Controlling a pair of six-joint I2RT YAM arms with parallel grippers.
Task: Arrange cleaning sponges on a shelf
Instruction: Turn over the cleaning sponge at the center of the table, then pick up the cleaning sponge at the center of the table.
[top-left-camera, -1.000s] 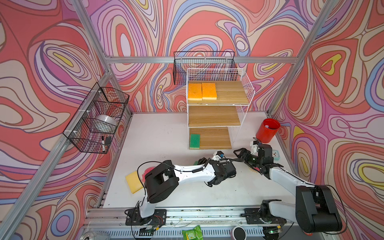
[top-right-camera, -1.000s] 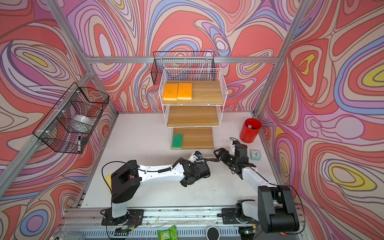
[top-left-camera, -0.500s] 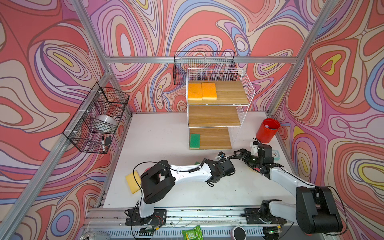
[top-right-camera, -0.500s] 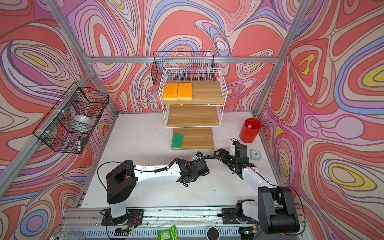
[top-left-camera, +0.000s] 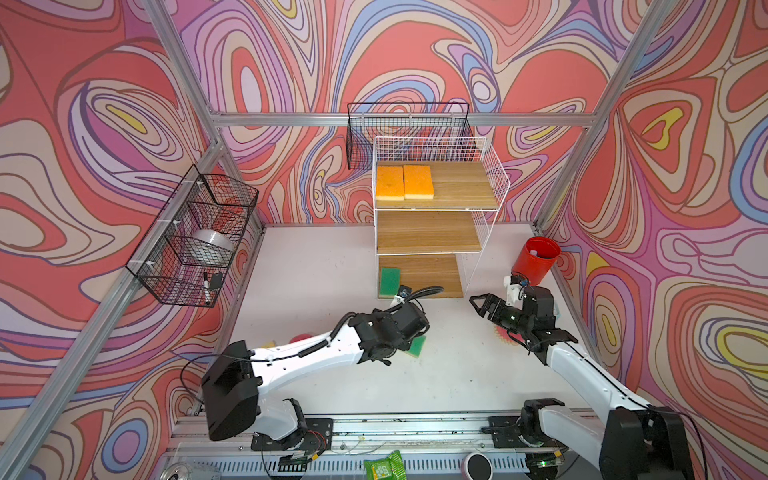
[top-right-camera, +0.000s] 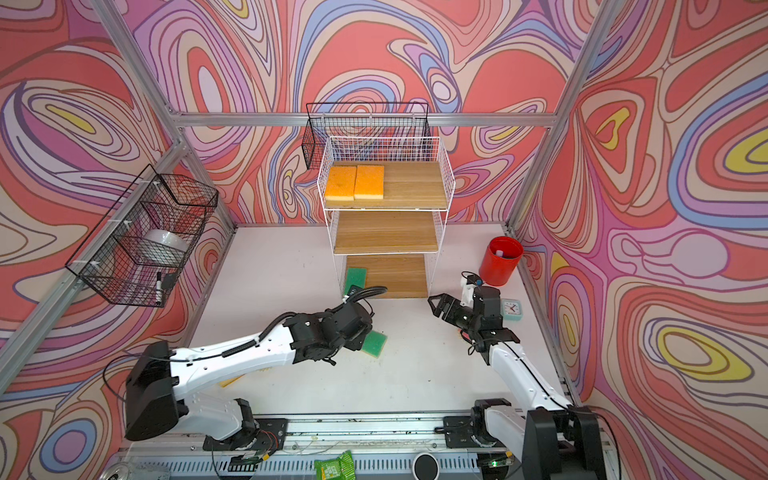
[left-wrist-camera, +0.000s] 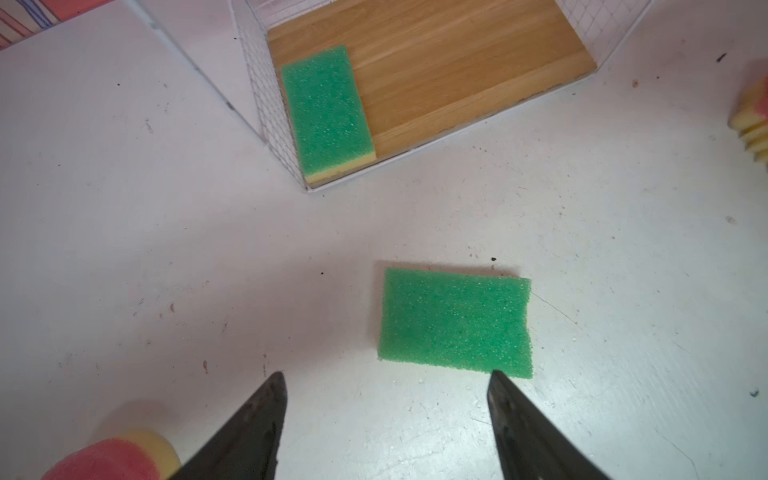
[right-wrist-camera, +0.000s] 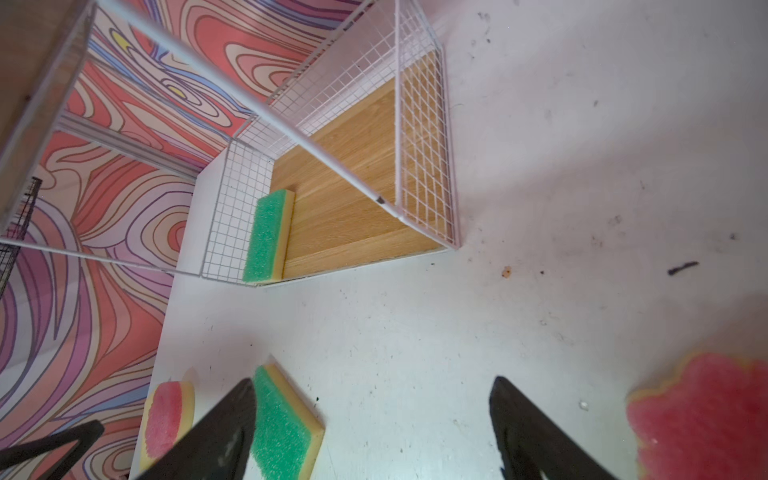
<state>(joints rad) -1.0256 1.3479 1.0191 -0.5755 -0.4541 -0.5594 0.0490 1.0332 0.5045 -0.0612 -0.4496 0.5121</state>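
left fingers spread, empty, just short of green-topped rectangular foam sponge flat on white surface | right fingers spread, empty | I count three on white wire shelf with wooden boards: two orange-topped sponges top, green one bottom | round pink scalloped sponges unshelved; under halfway, I judge

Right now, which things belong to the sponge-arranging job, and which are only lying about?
Job: shelf; orange sponges on its top board; shelved green sponge on its bottom board; loose green sponge and pink sponges on the table.
Lying about: red cup; small clock; black wire baskets; green packet.
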